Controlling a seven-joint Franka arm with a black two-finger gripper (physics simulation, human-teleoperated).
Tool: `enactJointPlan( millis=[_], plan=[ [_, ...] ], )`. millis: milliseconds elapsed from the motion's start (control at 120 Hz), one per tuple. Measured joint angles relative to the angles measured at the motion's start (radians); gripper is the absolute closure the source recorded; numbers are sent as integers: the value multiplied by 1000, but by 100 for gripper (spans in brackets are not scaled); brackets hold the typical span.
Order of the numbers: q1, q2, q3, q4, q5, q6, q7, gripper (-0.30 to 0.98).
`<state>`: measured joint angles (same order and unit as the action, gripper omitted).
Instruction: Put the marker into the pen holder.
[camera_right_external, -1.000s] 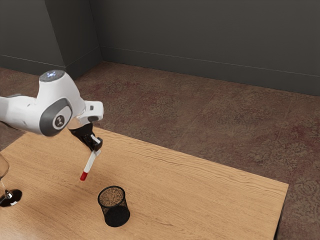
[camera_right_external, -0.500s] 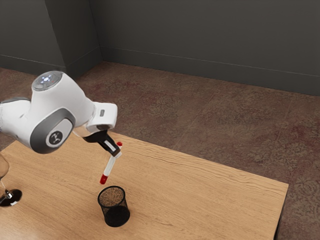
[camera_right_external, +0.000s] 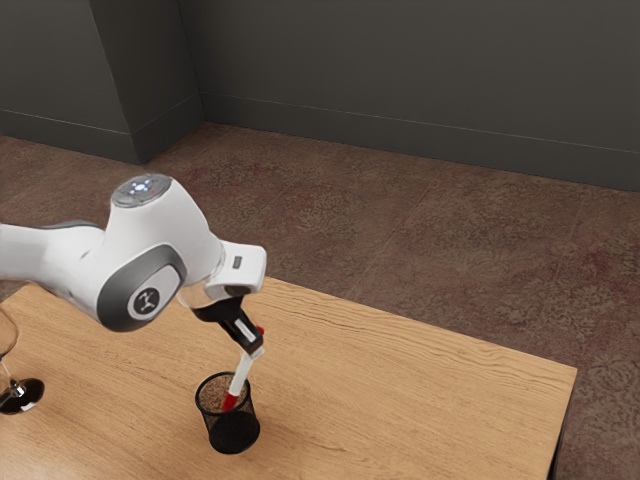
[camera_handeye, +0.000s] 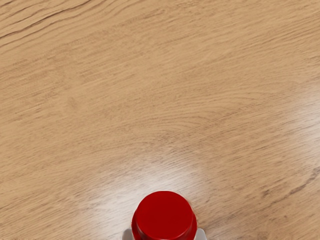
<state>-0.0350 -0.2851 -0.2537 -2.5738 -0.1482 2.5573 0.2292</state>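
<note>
Here, the marker (camera_right_external: 242, 376), tilted with its lower red end in the mouth of the pen holder (camera_right_external: 234, 432), seems light, stiff and slightly slippery, so its upper part, where the fingers (camera_right_external: 253, 342) are clamped on it, is suitable for holding.

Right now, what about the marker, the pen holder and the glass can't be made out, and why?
- Marker, lowest tip: exterior view, obscured by the pen holder's front rim and mesh, so its depth is unclear.
- Marker, gripped part: exterior view, behind the tool.
- Marker, below its upper red end: wrist view, cut off by the lower edge.
- Glass, part of its bowl: exterior view, cut off by the left edge.
</note>
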Motion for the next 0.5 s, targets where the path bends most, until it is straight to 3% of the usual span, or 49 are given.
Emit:
enactJointPlan(
  millis=[158,300,350,500],
  plan=[
    [0,3,-1,0,-11,-3,8,36],
    [0,18,3,23,-13,-6,15,18],
    [-1,80,31,155,-10,-71,14,15],
    [-1,319,239,818,56,-462,-16,7]
  ],
)
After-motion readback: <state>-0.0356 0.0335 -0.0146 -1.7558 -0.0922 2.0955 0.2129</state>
